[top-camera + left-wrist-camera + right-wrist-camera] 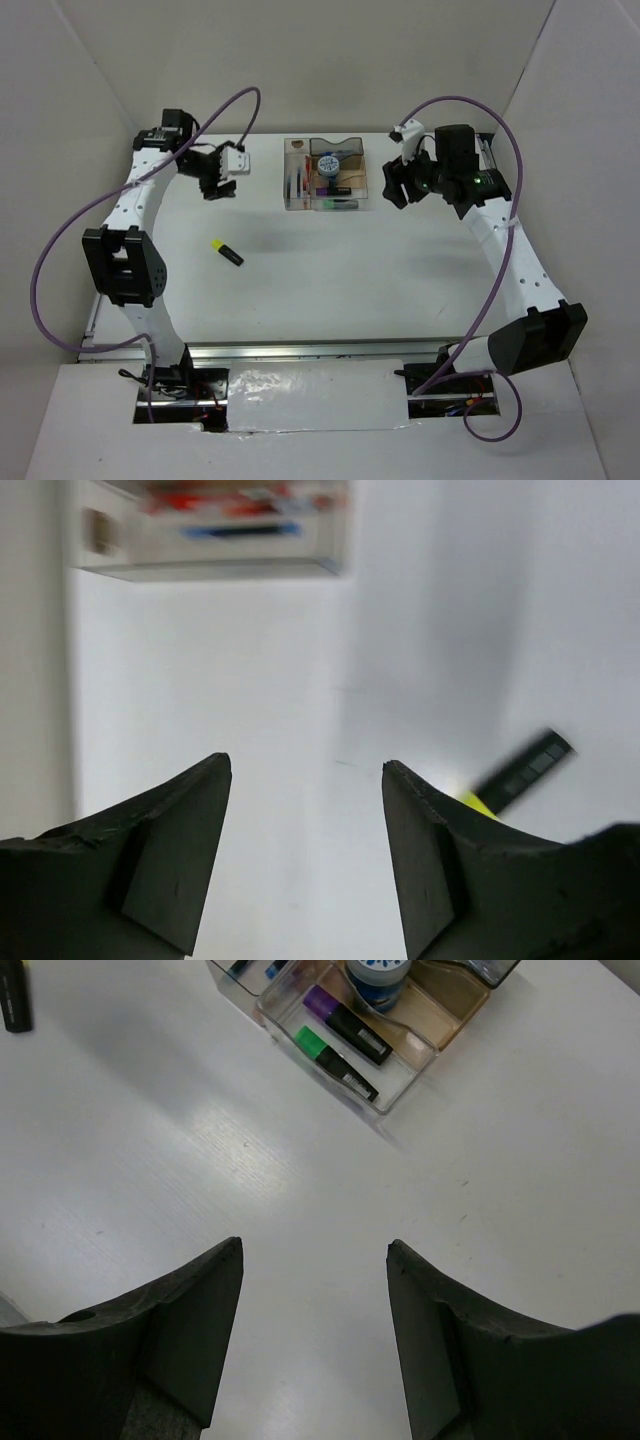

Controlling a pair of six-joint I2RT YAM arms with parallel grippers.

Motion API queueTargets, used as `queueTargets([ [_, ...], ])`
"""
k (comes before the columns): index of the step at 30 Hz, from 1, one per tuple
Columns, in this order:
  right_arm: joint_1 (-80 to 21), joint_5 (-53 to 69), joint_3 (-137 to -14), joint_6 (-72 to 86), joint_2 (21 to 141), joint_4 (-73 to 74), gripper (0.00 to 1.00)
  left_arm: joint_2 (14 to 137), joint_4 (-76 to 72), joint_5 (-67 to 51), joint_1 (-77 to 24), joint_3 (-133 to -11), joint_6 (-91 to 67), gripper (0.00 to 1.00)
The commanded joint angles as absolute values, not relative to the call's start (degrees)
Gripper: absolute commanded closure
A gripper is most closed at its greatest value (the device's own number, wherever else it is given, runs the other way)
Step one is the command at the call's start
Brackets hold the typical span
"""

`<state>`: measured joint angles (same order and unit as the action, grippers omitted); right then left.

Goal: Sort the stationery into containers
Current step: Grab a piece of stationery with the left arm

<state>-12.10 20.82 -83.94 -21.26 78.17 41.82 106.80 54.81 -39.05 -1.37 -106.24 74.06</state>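
The last loose piece, a yellow highlighter (228, 252), lies on the table (330, 290) nearer the arm bases than either gripper. Its long axis runs on a slant, yellow cap to the far left and dark barrel to the near right. The left gripper (214, 186) hangs just beyond it and is plainly the closer one. Its jaws stand wide and hold nothing, and in its wrist view the highlighter (522, 772) sits off to the right, half hidden by a finger. So the pick likely needs a shift back toward the bases and a wrist turn across the barrel. The right gripper (392, 182), well apart, is also open and empty. Farthest, between the two, the organiser (372, 178) holds the purple highlighter (345, 1022), green highlighter (335, 1060) and tub (378, 975)
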Motion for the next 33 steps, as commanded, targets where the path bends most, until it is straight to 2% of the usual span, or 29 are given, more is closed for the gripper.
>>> queueTargets([
  [1,-13.2,21.1,-83.7,-21.2,77.6,40.6,0.34,109.9,75.0,-38.7,-0.2,-100.6,92.3,0.27],
  [6,-13.6,20.4,-84.5,-21.1,78.8,41.1,0.34,109.9,72.3,-35.4,2.9,-91.2,97.9,0.28],
  [13,-13.6,19.6,-85.1,-21.5,80.4,41.2,0.33,114.1,72.1,-32.9,1.5,-90.0,100.2,0.27],
  [15,-13.8,19.7,-85.1,-21.5,80.8,41.2,0.33,114.6,70.9,-32.2,1.1,-88.8,99.8,0.26],
  [16,-13.8,19.7,-85.2,-21.4,81.0,41.0,0.33,114.6,68.8,-32.2,0.9,-88.2,98.9,0.22],
  [22,-13.8,19.5,-85.2,-21.6,81.3,41.3,0.33,116.9,65.0,-31.9,0.5,-88.2,96.8,0.19],
  [26,-13.8,19.3,-84.8,-21.9,81.1,41.3,0.33,117.2,61.8,-29.9,0.4,-86.7,96.9,0.10],
  [31,-13.8,19.2,-84.6,-21.9,81.2,41.3,0.33,116.0,58.4,-26.2,0.4,-81.9,99.1,0.08],
  [33,-13.8,19.2,-84.7,-21.9,81.3,41.3,0.33,115.2,56.5,-25.7,0.4,-79.9,99.5,0.12],
])
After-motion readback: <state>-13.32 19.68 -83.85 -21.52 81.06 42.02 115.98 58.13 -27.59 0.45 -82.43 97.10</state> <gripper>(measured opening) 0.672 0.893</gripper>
